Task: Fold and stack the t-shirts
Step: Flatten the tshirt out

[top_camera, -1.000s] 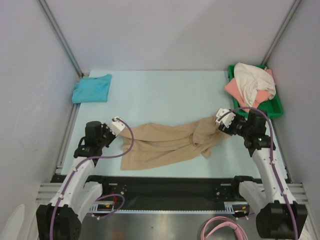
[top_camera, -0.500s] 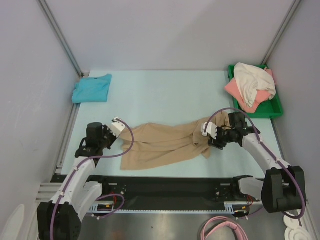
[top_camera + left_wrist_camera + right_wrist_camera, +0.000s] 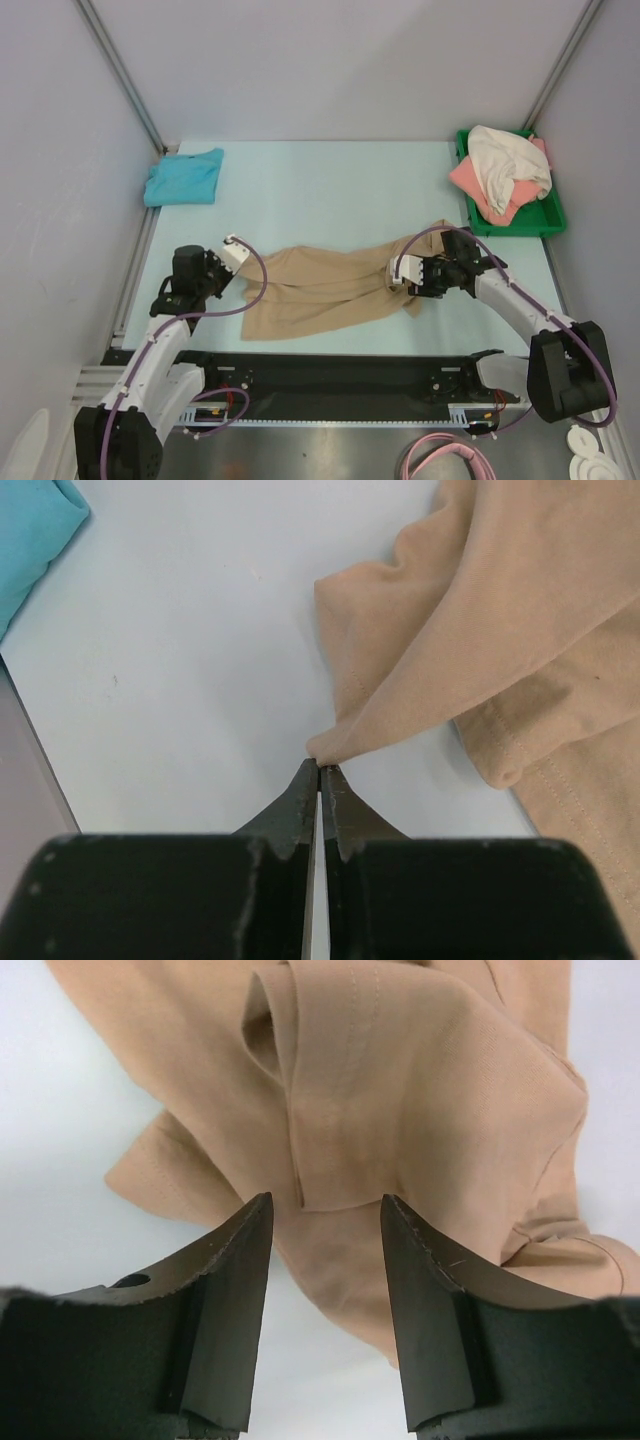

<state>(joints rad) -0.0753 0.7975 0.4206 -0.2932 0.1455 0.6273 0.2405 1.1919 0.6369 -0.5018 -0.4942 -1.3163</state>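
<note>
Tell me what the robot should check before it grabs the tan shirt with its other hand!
1. Left hand holding the tan shirt: ok, it is shut on a small fold of cloth.
2. Right hand open and ready: ok, its fingers are apart.
3. Right hand lined up with cloth: ok, a folded edge of the shirt shows between its fingers.
4. Right hand low enough to pinch that edge: cannot tell.
5. Tan shirt lying flat: not ok, it is bunched and wrinkled.
6. Teal shirt out of the way: ok, it lies apart in the far left corner.
</note>
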